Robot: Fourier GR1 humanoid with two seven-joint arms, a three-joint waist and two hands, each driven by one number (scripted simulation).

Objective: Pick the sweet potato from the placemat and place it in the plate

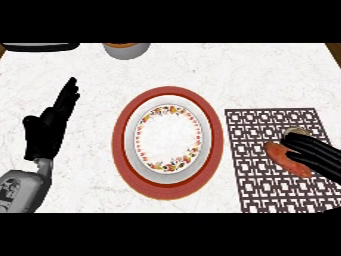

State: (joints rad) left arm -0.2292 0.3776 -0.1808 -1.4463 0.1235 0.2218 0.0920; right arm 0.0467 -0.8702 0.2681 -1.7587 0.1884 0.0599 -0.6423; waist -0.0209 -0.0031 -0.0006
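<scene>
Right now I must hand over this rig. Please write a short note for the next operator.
Left hand: open, resting at the left, holding nothing.
Right hand: fingers nearly straight over the sweet potato, which lies on the placemat.
Plate: in the middle, left of the placemat, nothing on it.
Done: right hand has reached the sweet potato.
Left: lift it, carry it left, set it in the plate.

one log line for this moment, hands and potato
right hand: open over sweet potato, on placemat | left hand: open, resting left | plate: empty
</scene>
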